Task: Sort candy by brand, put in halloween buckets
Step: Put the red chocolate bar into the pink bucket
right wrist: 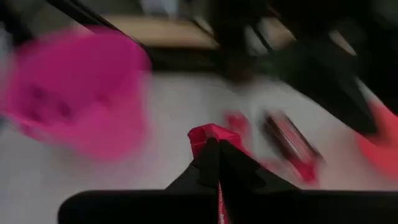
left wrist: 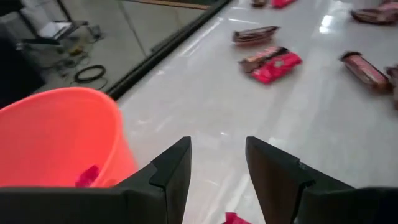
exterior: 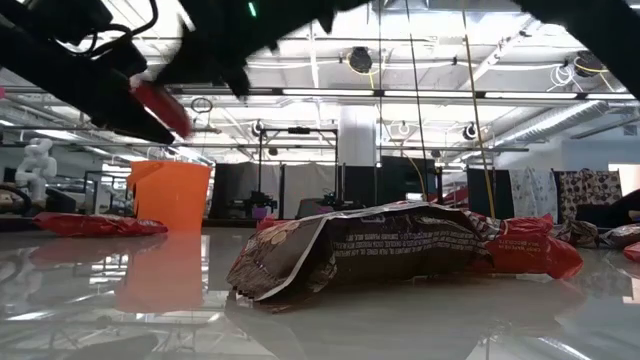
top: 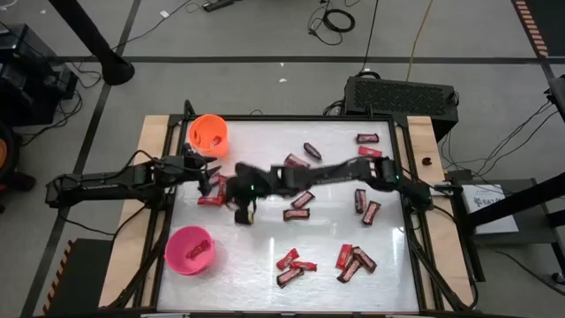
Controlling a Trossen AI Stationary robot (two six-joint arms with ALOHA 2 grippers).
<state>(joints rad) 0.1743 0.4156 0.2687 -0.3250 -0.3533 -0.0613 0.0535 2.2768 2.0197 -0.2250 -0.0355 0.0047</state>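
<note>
Bright overhead lights glare off the glossy table (top: 327, 238) (right wrist view motion-blurred).

Two buckets (top: 208, 134), roughly twenty candies (top: 367, 139)

The counter (top: 265, 265) was white and glossy, mirroring the lights, with bare wood strips (top: 150, 141) along its sides. The orange bucket (left wrist: 56, 134) and pink bucket (top: 189, 250) looked like smooth plastic. The candy wrappers (exterior: 400, 245) were crinkled, shiny foil. The fingers (left wrist: 171, 171) were matt black.
</note>
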